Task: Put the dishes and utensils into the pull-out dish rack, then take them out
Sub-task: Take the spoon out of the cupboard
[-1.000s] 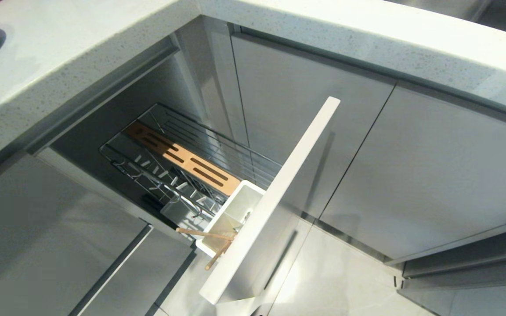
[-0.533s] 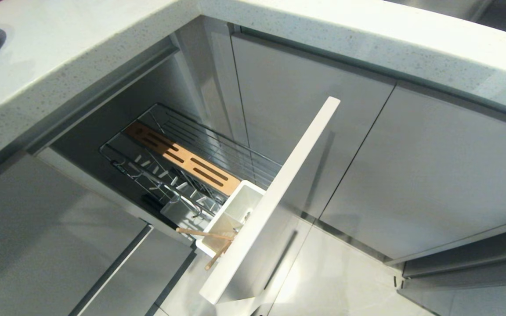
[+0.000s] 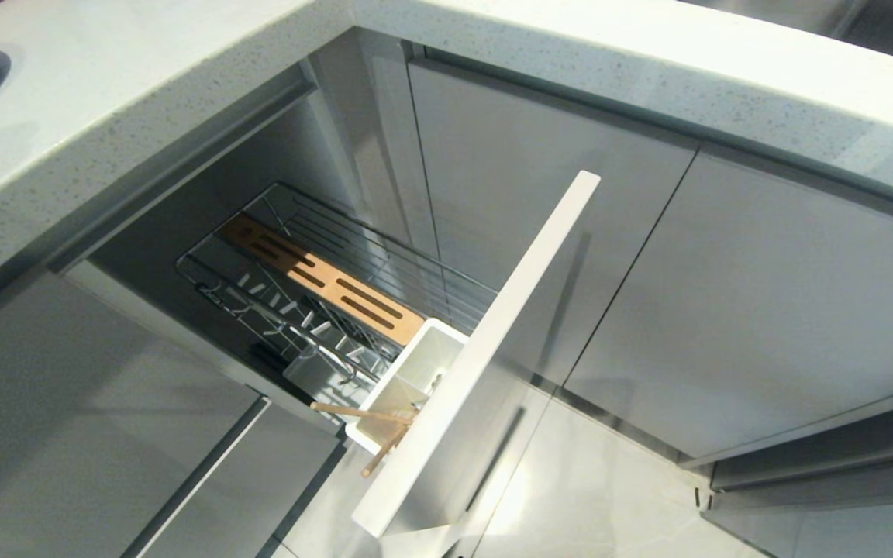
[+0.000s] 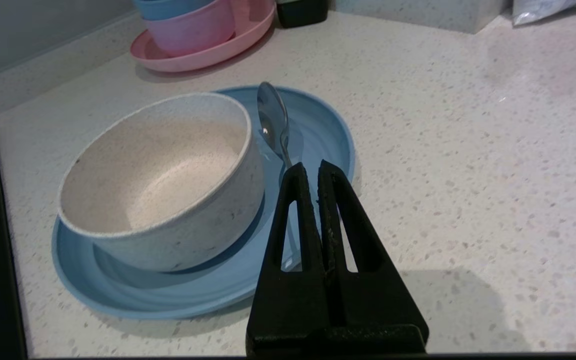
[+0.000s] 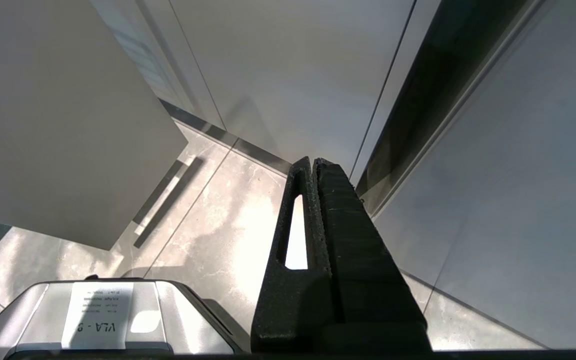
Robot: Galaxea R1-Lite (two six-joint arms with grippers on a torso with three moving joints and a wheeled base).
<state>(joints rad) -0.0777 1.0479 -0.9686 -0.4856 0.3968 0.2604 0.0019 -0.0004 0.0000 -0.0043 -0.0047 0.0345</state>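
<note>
On the speckled counter, white bowl [image 4: 160, 180] on light-blue plate [image 4: 318, 135], left gripper [image 4: 309, 170] jaws closed above silver spoon [image 4: 273, 117], right gripper [image 5: 313, 165] jaws together.

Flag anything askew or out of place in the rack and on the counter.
The chopsticks lie tilted across the utensil cup, one tip hanging out over its rim, not upright. On the counter nothing stands out.

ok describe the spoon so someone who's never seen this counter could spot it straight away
On the pale speckled counter sits a light-blue plate with a white bowl on it. The spoon is squeezed between the bowl's side and the plate's rim, its handle running beneath the shut left claw. It is the only shiny metal thing there; the pink plate behind holds only bowls.
</note>
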